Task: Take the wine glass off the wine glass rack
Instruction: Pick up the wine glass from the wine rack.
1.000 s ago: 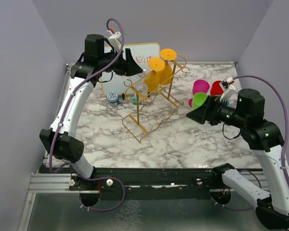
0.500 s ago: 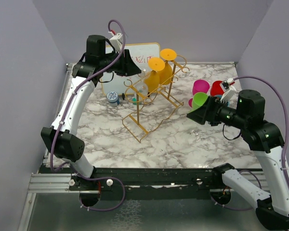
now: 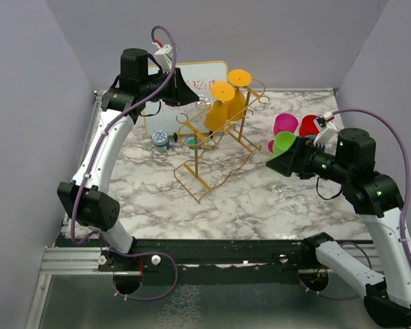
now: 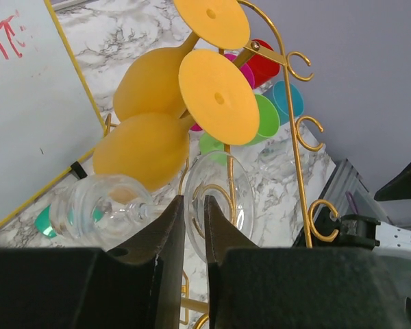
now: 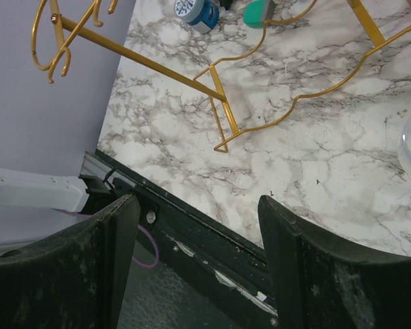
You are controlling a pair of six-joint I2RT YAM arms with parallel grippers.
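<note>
- The right gripper (image 5: 195, 200), at the lower right of the overhead view, is spread wide with nothing between its fingers.
- Beneath it is the table (image 3: 260, 205), white marble with grey veins.
- The rack (image 5: 137, 59) stands at centre: thin gold wire with slanted rails and curled ends.
- The clear wine glass (image 4: 103, 205) hangs upside down at the rack's upper left end, beside two orange glasses (image 4: 151, 147).
- The left gripper (image 4: 195, 202) has its fingers narrowed to a slit at the glass's round foot. They pinch the glass.
- Behind the rack is a whiteboard (image 3: 198, 75), with bright cups (image 3: 285, 123) at the right.
- The walls (image 3: 281, 34) are plain lilac-grey.
</note>
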